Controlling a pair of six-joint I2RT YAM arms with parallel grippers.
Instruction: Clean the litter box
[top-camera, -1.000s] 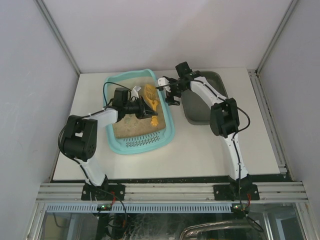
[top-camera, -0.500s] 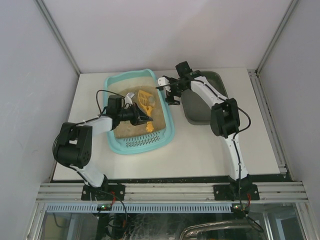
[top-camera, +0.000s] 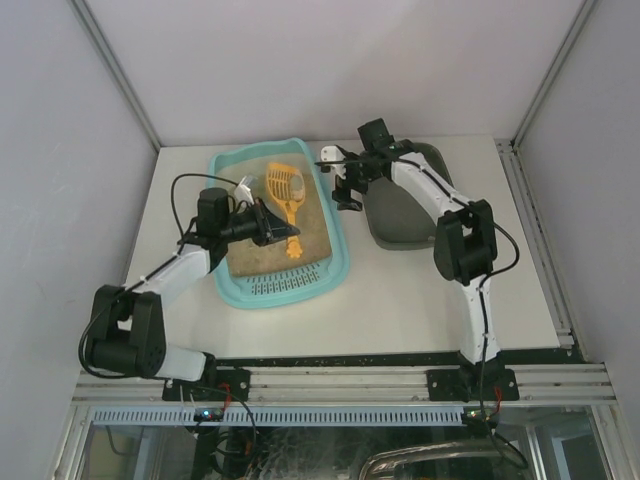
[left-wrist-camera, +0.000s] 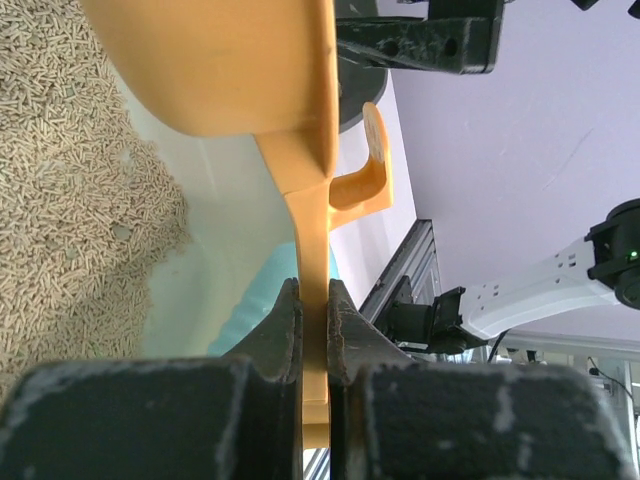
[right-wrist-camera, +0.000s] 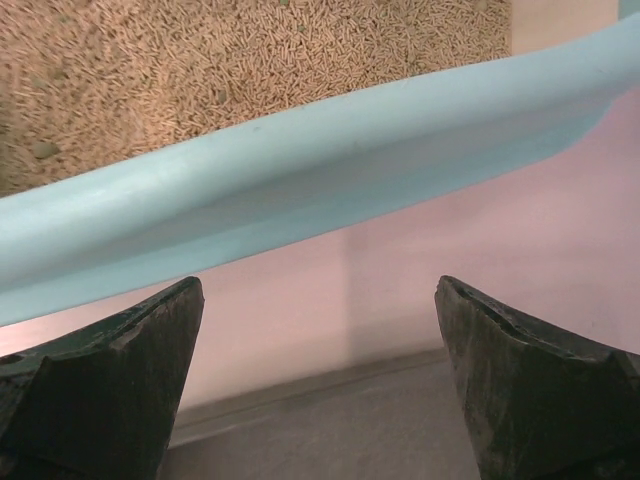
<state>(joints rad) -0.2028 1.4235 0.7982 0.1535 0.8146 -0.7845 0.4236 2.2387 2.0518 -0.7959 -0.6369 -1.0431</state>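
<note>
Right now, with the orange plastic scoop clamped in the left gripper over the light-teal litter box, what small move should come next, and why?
Probably swing the orange plastic scoop left, away from the dark grey tray. The left gripper is shut on its handle, the head looks raised above the litter in the light-teal litter box, and something greyish seems to lie in it.

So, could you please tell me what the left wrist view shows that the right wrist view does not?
Only the left wrist view shows the left claw shut on the handle of the orange scoop, with litter off to one side. Only the right wrist view shows the right claw open and empty, facing the table beside the litter box rim. Both show the teal litter box and its tan pellet litter.
</note>
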